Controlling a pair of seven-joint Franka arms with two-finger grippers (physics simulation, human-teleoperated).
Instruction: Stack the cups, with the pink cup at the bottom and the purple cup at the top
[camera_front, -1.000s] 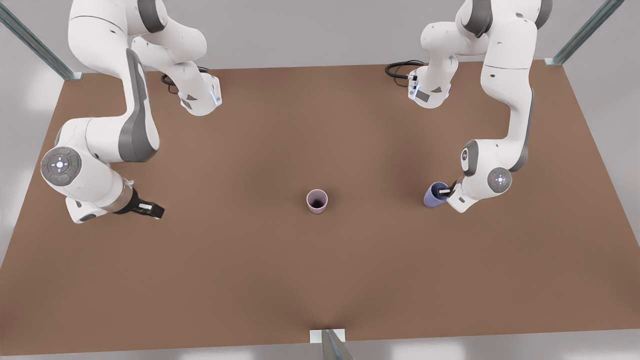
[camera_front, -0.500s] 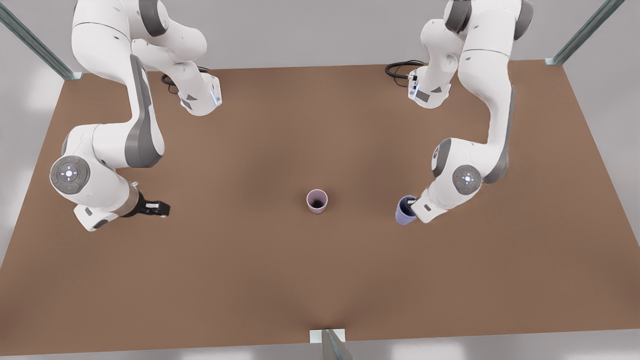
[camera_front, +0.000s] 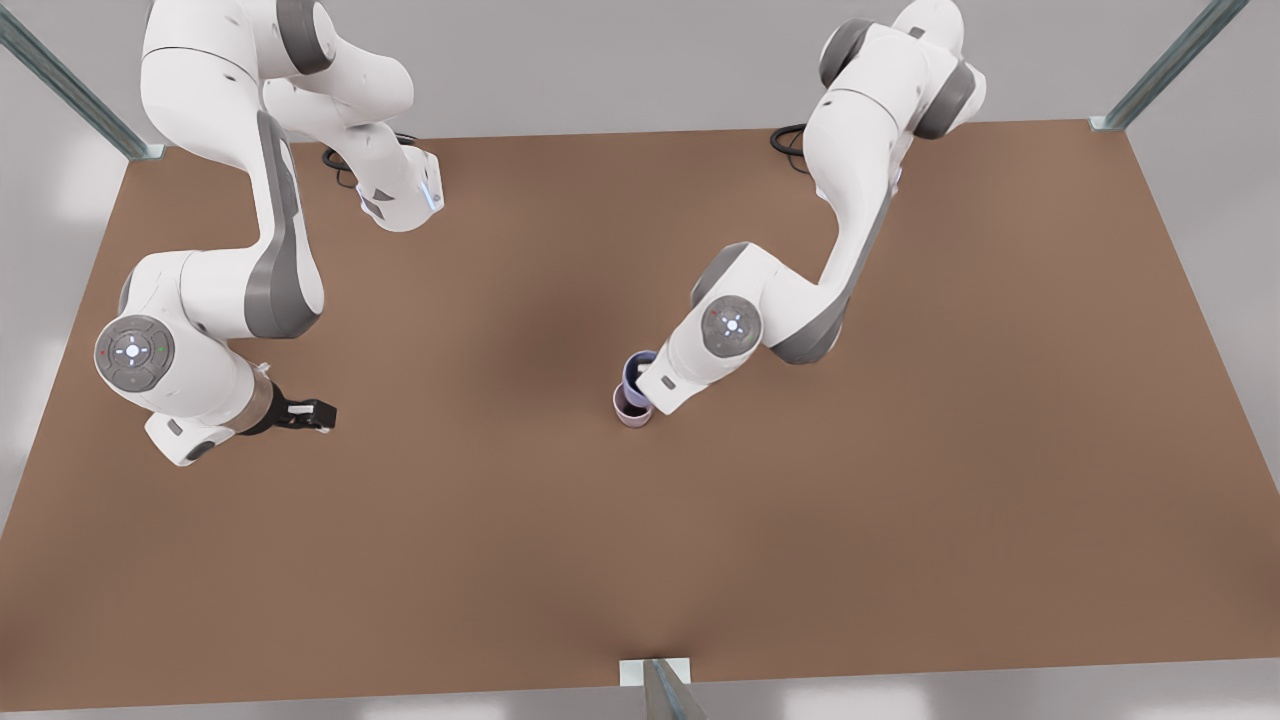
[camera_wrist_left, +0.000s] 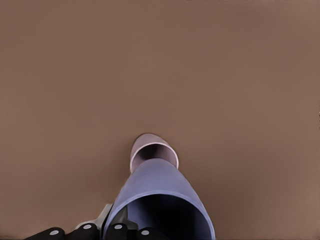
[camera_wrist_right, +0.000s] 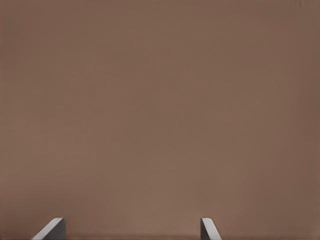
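In the front view the pink cup stands upright at the table's middle. The purple cup hangs tilted just above it, its base over the pink cup's mouth; whether they touch I cannot tell. My left gripper, on the arm at the front view's right, is shut on the purple cup's rim. The left wrist view looks along the purple cup held by my left gripper, with the pink cup right beneath its base. My right gripper waits open at the front view's left, over bare table.
The brown table carries both arm bases at its far edge, with black cables beside them. A metal post stands at the middle of the near edge.
The left arm has carried the purple cup from the front view's right across to just above the pink cup. The right arm has barely shifted.
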